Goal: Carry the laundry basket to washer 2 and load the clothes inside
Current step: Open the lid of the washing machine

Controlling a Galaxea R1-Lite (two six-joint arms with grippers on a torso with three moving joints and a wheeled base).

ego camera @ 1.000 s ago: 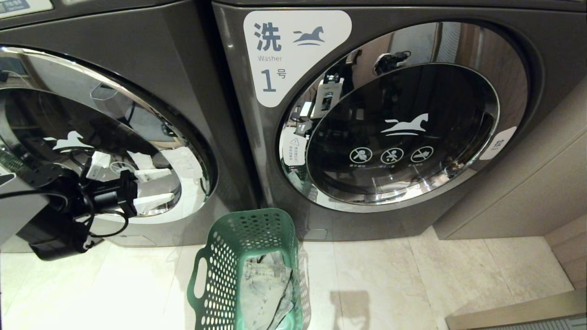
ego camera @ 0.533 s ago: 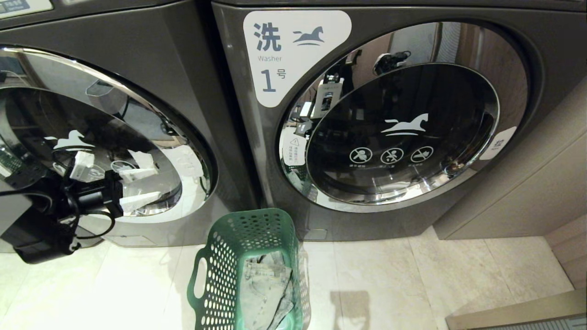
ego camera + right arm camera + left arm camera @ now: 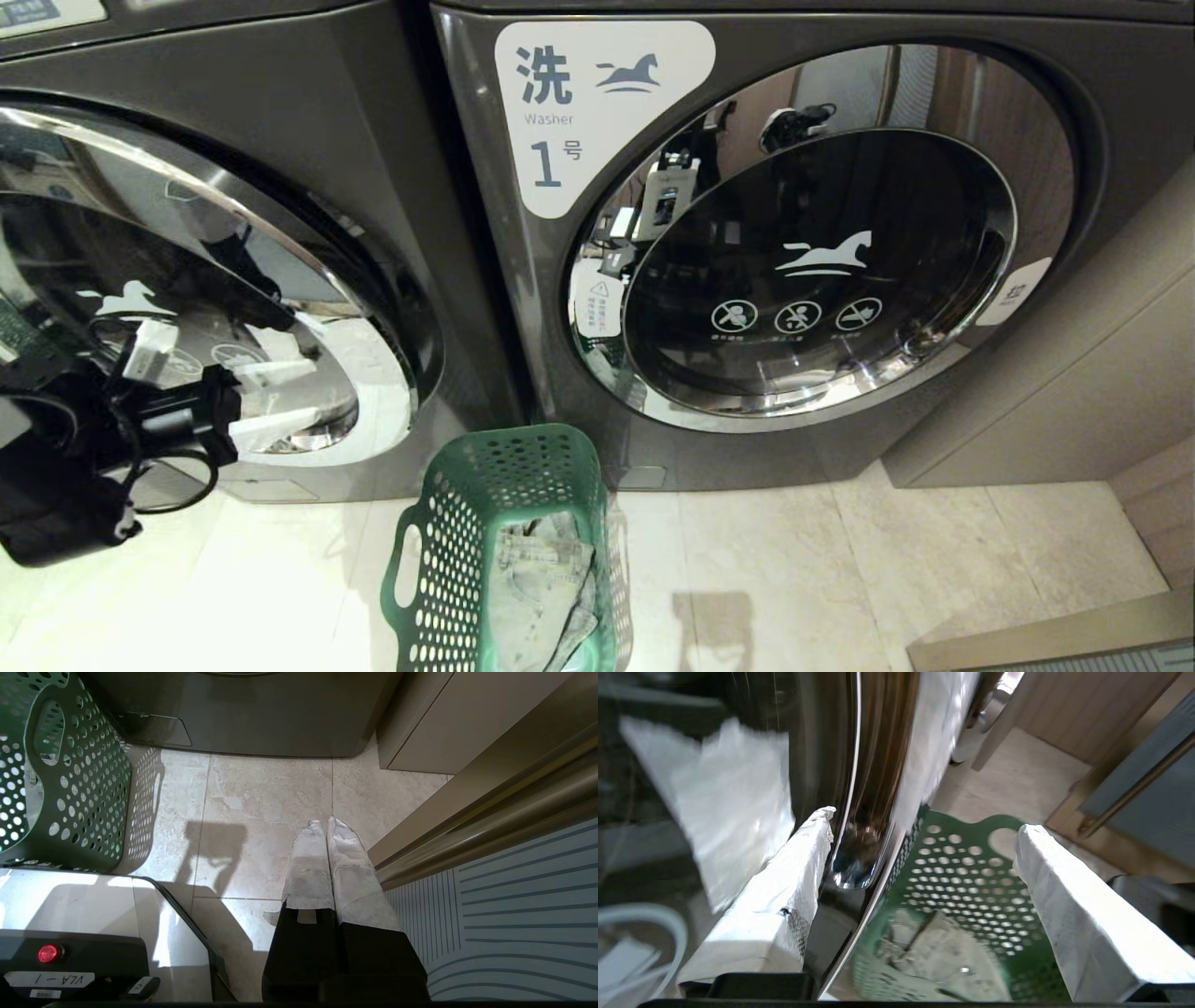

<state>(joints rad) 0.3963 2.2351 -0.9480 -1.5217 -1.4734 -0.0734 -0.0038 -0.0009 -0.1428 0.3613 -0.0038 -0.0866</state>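
Laundry basket on tiled floor, just in front of the gap btwn the two washers, near bottom of head view. Clothes lie inside it, pale denim, crumpled. Washer on the left: chrome-rimmed door stands ajar; label not visible, so can't confirm its number. Left gripper at that door's lower edge, fingers spread wide w/ door rim btwn them, holding nothing. Washer 1 on the right, door closed. Right gripper well above floor, right of basket, fingers pressed together, empty.
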